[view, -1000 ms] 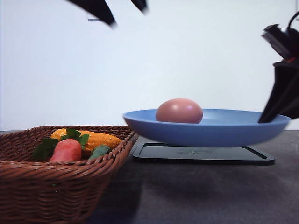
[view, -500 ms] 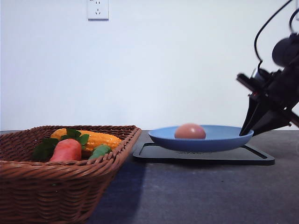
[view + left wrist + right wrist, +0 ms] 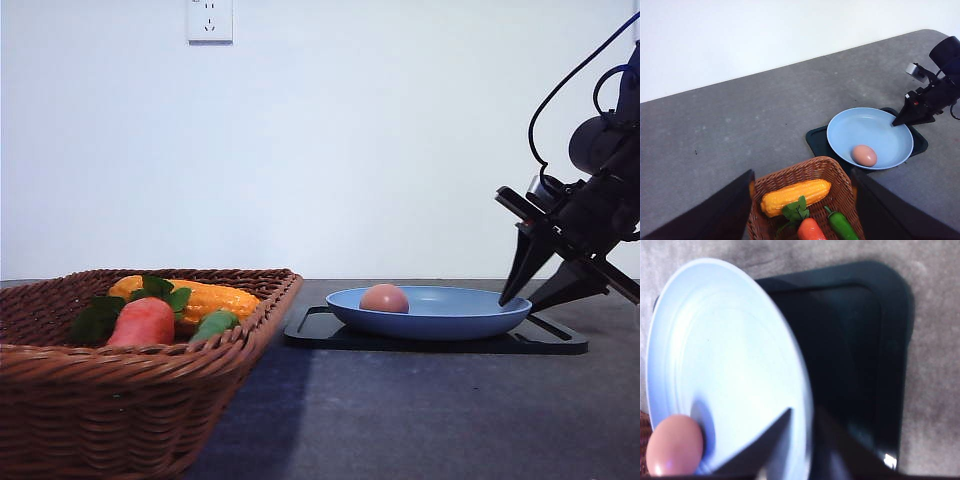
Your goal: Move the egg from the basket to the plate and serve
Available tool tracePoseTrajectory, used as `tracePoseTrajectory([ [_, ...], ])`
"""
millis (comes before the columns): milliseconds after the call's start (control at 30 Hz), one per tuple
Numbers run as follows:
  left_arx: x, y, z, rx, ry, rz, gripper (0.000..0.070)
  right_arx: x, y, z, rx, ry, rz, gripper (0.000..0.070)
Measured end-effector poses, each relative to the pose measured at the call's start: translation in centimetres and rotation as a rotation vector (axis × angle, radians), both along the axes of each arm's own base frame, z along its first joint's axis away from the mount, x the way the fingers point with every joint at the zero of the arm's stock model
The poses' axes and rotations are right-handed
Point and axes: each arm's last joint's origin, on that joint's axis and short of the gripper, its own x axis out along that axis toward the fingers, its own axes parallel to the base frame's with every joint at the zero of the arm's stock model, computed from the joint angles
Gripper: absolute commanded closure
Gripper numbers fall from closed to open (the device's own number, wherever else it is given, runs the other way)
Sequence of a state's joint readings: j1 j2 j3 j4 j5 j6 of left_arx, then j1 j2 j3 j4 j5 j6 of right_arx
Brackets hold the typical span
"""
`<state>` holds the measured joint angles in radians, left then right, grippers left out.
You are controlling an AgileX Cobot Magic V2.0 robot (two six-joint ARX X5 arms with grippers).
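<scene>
The egg (image 3: 384,298) already lies inside the blue plate (image 3: 440,318), toward the side nearer the basket (image 3: 120,400), so the transfer looks done. The plate sits over the black tray (image 3: 545,343) on the table (image 3: 420,420); whether it rests on the tray or hangs just above it I cannot tell. The right end effector (image 3: 520,297) is at the plate's far rim, and in the right wrist view its fingers (image 3: 767,447) straddle that rim, one above and one below, opening to let it go. What seems left is only to draw back. The basket holds a carrot (image 3: 142,322), a corn cob (image 3: 200,298) and a green pepper (image 3: 212,325). The left end effector (image 3: 800,205) is above the basket, spread wide and holding nothing.
</scene>
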<state>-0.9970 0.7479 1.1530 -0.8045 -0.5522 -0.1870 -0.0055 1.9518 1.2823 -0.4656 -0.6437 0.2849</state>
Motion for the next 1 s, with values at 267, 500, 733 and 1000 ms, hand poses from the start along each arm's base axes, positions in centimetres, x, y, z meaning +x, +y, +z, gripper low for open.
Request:
tracePoseTrajectory([
  [267,0.4,-0.6,-0.2,0.012,0.014,0.002,0.0420,0.0,-0.6,0.8,0.013,0.019,-0.010,0.0487],
  [500,1.3,-2.0,-0.8,0.066,0.040,-0.001,0.0700,-1.9,-2.3,6.0,-0.013,-0.071,-0.047,0.0692],
  [733,3.7,-3.2,-1.9,0.196,0.067,0.069,0.0700,-6.4,-1.3,12.6,-0.159,-0.190,-0.014,0.0700],
  [1000,6.8,-0.6,-2.8,0.246,0.108,0.269,0.0700,-13.9,2.9,17.6,-0.348,-0.413,0.064,0.0700],
])
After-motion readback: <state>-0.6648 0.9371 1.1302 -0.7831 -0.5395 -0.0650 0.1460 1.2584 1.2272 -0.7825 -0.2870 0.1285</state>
